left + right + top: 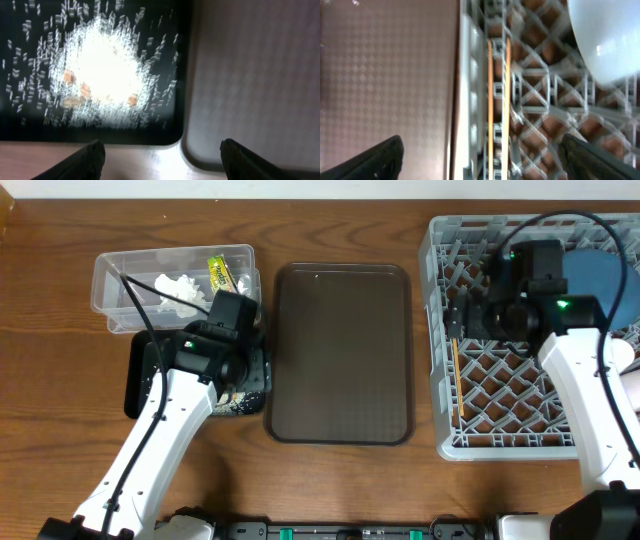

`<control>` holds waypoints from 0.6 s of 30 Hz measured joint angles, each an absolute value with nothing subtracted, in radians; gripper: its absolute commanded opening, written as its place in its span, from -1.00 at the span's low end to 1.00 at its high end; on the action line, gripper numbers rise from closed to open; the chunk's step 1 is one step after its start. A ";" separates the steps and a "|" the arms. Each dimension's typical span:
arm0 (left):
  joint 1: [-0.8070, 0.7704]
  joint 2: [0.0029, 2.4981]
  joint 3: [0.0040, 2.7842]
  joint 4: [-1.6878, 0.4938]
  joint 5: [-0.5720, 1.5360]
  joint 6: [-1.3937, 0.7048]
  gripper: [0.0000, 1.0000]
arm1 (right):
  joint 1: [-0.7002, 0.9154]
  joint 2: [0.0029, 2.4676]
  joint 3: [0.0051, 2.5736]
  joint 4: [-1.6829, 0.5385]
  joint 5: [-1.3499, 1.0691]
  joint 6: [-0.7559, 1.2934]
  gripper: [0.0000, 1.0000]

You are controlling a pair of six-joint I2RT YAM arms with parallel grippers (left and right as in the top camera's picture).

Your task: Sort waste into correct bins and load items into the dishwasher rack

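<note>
My left gripper (pixel 162 150) is open and empty over the near right corner of the black tray (pixel 138 375). A heap of white rice (pixel 102 75) with a few orange bits lies in that tray. The clear tub (pixel 110 275) behind it holds the crumpled tissue (pixel 178 288) and the yellow-green wrapper (pixel 220 273). My right gripper (pixel 480 150) is open over the left edge of the grey rack (pixel 500 435). The wooden chopsticks (pixel 499 95) lie in the rack below it, also seen in the overhead view (pixel 457 375). The dark blue plate (pixel 600 275) stands in the rack.
The brown serving tray (pixel 340 350) lies between the black tray and the rack. A pale rounded dish (pixel 607 35) sits in the rack to the right of the chopsticks. A white object (pixel 627 352) shows at the rack's right edge.
</note>
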State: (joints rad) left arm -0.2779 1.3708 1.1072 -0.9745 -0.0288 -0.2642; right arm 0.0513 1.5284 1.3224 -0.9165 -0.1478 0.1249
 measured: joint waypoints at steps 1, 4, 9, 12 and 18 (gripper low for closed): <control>-0.278 1.371 1.107 -1.007 -0.029 -0.263 0.54 | 0.044 1.528 1.322 -0.937 -0.149 0.125 0.99; -0.278 1.371 1.107 -1.076 -0.028 -0.261 0.54 | 0.032 1.521 1.320 -0.990 -0.141 0.126 0.98; -0.278 1.318 1.084 -1.065 -0.024 -0.262 0.54 | 0.031 1.424 1.269 -0.972 -0.122 0.126 0.99; -0.278 1.193 1.019 -1.011 -0.019 -0.262 0.54 | 0.031 1.294 1.172 -0.906 -0.115 0.125 0.99; -0.278 0.850 0.862 -0.937 -0.007 -0.263 0.54 | 0.031 0.942 0.881 -0.775 -0.109 0.125 0.99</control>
State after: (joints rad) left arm -0.2779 0.8501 0.8616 -0.9371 -0.0071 -0.2626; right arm 0.0307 0.9417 0.8810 -0.7753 -0.1089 0.1246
